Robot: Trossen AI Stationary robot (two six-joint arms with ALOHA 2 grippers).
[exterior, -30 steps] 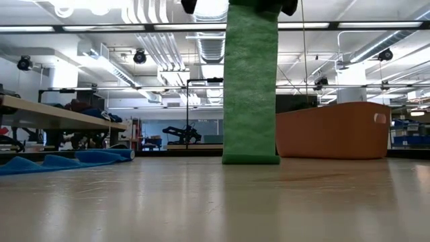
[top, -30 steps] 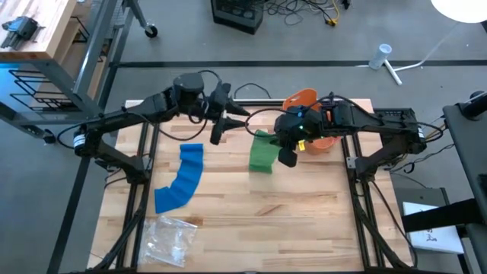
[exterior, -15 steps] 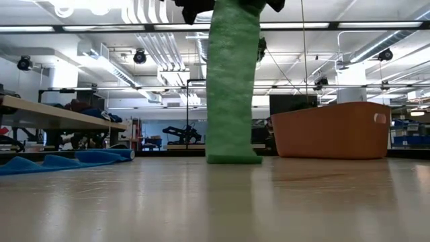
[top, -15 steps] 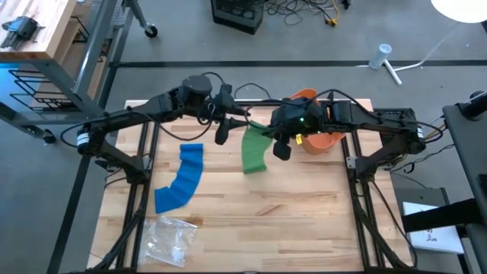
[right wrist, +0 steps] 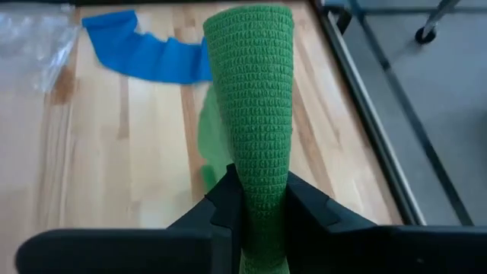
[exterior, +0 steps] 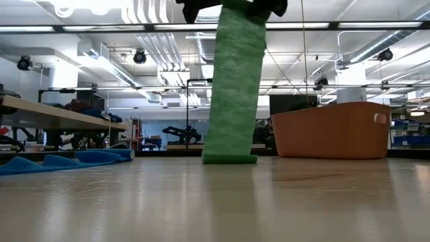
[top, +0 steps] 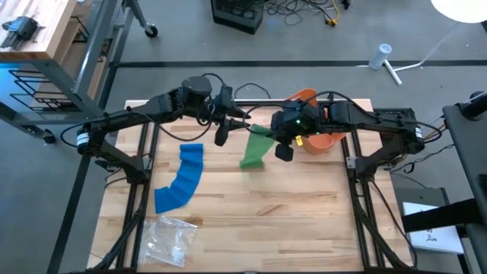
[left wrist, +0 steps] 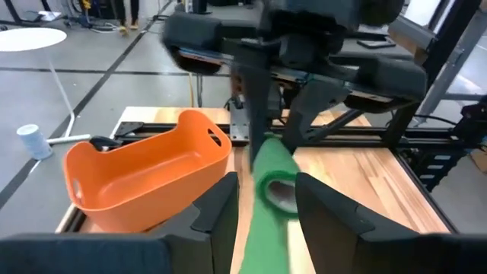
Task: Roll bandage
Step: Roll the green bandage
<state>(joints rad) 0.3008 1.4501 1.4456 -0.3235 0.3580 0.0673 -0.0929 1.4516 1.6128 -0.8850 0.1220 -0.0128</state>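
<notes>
A green bandage (top: 253, 148) is partly wound into a roll (right wrist: 249, 91). Its loose strip (exterior: 232, 87) hangs slanting from the roll, and its lower end rests on the wood. My right gripper (right wrist: 257, 204) is shut on the roll above the table's middle. My left gripper (left wrist: 266, 209) faces it from the left. Its open fingers stand on either side of the roll's free end (left wrist: 275, 190). A blue bandage (top: 183, 179) lies flat and unrolled at the left. My right gripper pinches the green roll near one end (right wrist: 257, 179) between its two fingers. It comes from the table's right, slanting down, with the fingers lying along the roll. The roll sticks out ahead of the fingers, clear of the table. The strip's lower end (exterior: 229, 158) rests on the table. My left gripper's fingers flank the roll's free end; whether they touch it I cannot tell.
An orange bin (top: 313, 125) stands at the back right, just behind my right gripper. A clear plastic bag (top: 171, 240) lies near the front left corner. Bare wood spreads across the near middle and right.
The green strip hung straight a second ago. It now slants, and its lower end has slid toward the table's left, while the top stays in my right gripper. From above the strip still shows its broad face.
</notes>
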